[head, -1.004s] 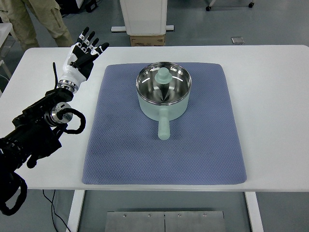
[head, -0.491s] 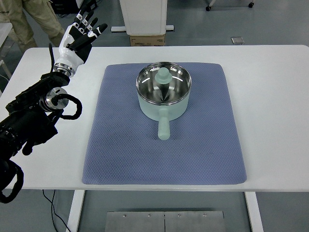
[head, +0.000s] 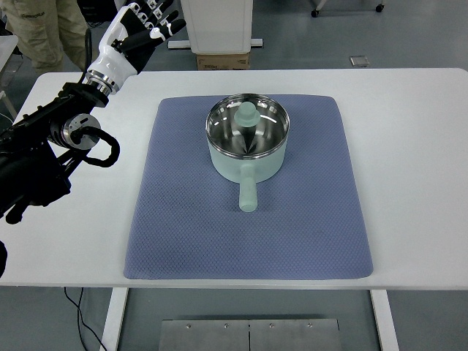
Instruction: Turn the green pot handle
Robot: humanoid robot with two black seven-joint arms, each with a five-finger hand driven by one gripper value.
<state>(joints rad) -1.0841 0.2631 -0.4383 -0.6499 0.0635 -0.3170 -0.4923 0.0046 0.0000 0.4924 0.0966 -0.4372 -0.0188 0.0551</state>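
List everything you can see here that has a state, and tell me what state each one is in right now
Green pot: upright on the mat, lid on.
Pot handle: points at the table's near edge, untouched.
Blue mat: flat on the white table.
Left hand: raised past the table's far left corner, fingers spread, holding nothing.
Right hand: not in view.
Person: standing at the top left, only legs showing.

Setting is looking like a robotics lab; a bare grey sealed floor (head: pixel 409 33) is showing beyond the white rectangular worktable (head: pixel 409 146); a white equipment pedestal (head: pixel 217 25) is standing behind it.
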